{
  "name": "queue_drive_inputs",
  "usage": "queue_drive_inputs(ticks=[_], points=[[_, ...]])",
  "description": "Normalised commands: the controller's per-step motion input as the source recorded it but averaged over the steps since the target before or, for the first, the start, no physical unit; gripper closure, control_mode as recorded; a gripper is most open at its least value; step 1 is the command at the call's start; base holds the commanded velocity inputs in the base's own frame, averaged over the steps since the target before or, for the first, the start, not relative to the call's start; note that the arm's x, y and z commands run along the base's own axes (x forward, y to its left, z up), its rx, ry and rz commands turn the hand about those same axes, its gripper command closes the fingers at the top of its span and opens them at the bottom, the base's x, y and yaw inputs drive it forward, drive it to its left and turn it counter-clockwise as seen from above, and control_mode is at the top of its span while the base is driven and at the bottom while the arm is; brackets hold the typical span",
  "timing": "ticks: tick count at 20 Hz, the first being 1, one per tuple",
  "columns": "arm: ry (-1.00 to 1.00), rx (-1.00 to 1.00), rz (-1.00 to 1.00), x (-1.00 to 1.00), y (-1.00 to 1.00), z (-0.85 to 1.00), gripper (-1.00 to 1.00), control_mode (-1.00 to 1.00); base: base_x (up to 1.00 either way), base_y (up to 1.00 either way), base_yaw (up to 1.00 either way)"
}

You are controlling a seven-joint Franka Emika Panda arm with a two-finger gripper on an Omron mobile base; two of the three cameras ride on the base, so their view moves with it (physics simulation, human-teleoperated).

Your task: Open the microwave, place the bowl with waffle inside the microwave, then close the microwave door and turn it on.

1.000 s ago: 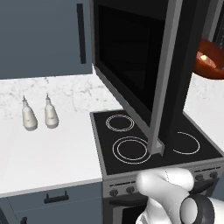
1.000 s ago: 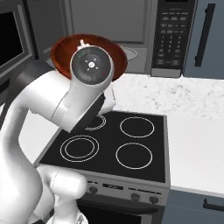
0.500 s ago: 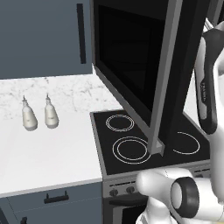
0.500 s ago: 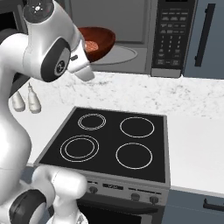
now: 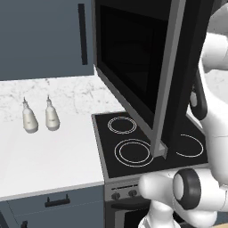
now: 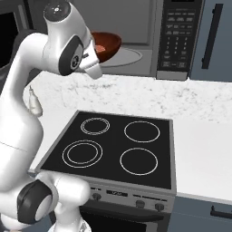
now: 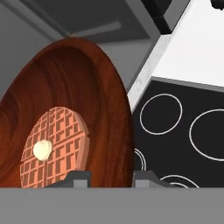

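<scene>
The microwave (image 6: 177, 36) is mounted above the stove, and its door (image 5: 133, 71) is swung wide open toward me, over the stove. The reddish-brown bowl (image 6: 107, 44) hangs in the mouth of the open cavity, just above the pale round tray (image 6: 131, 57). My gripper (image 7: 113, 178) is shut on the bowl's near rim, with one fingertip on each side of it. In the hand view the bowl (image 7: 74, 105) appears tilted, and the round tan waffle (image 7: 54, 146) with its pale centre lies inside it.
The black four-ring stovetop (image 6: 113, 147) lies below my arm. Two small pale bottles (image 5: 40, 116) stand on the white marble counter (image 5: 49, 156) to the left. A blue-grey cabinet door with a dark handle (image 6: 210, 36) is right of the microwave.
My arm has swung up and forward, carrying the bowl from close in front of the right base camera to the microwave's open mouth. The door has not moved.
</scene>
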Motion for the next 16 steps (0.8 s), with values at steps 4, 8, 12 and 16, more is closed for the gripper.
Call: queue_drive_inputs(ticks=[4, 8, 12, 16], points=[[0.03, 0.0, -0.03, 1.0, 0.27, -0.15, 1.0, -1.0, 0.0, 0.0, 0.0], [0.09, 0.02, -0.04, 1.0, 0.13, -0.06, 1.0, -1.0, 0.0, 0.0, 0.0], [0.1, 0.02, -0.02, 1.0, 0.05, -0.06, 1.0, -1.0, 0.0, 0.0, 0.0], [0.1, 0.03, -0.02, 1.0, 0.01, -0.11, 1.0, -1.0, 0.0, 0.0, 0.0]])
